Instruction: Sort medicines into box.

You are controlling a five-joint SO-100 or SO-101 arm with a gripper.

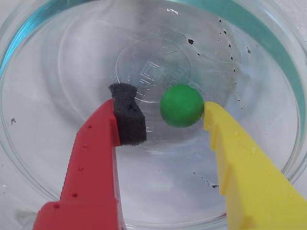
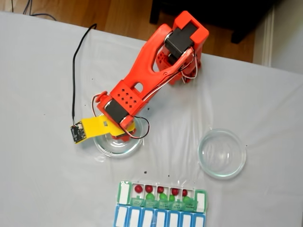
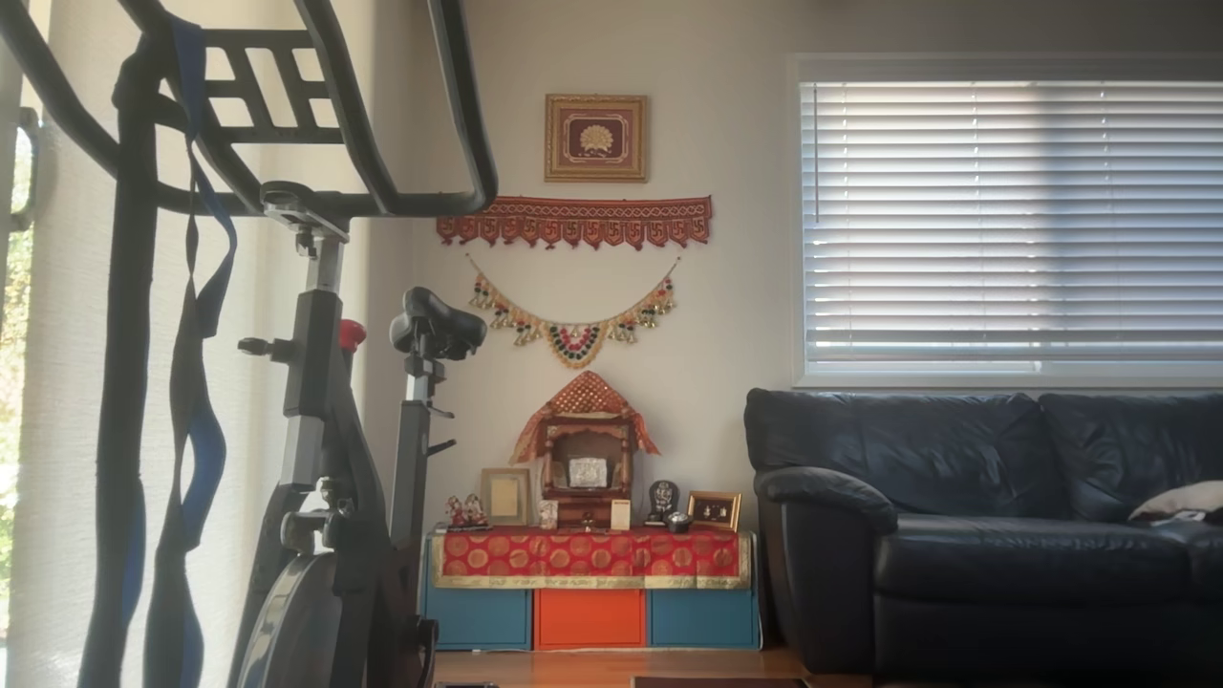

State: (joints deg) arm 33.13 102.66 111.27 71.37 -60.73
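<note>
My hand (image 1: 175, 112) is down inside the left glass dish (image 2: 105, 145) in the fixed view, jaws parted fairly wide. In the wrist view the last green ball (image 1: 182, 106) lies on the dish floor between them: the yellow finger (image 1: 218, 125) is touching or just beside it, while the black foam pad (image 1: 127, 115) on the red finger stands clear of it.

Step in hand, as I judge it: picking up this ball. Nothing is gripped yet.

The box (image 2: 161, 194) sits open near the desk's (image 2: 42, 179) lower edge, with red and green balls already across its middle compartments; the second dish (image 2: 222, 153) looks empty.

Next move: close squarely on the ball. It is round and glossy and may squirt out on glass.
</note>
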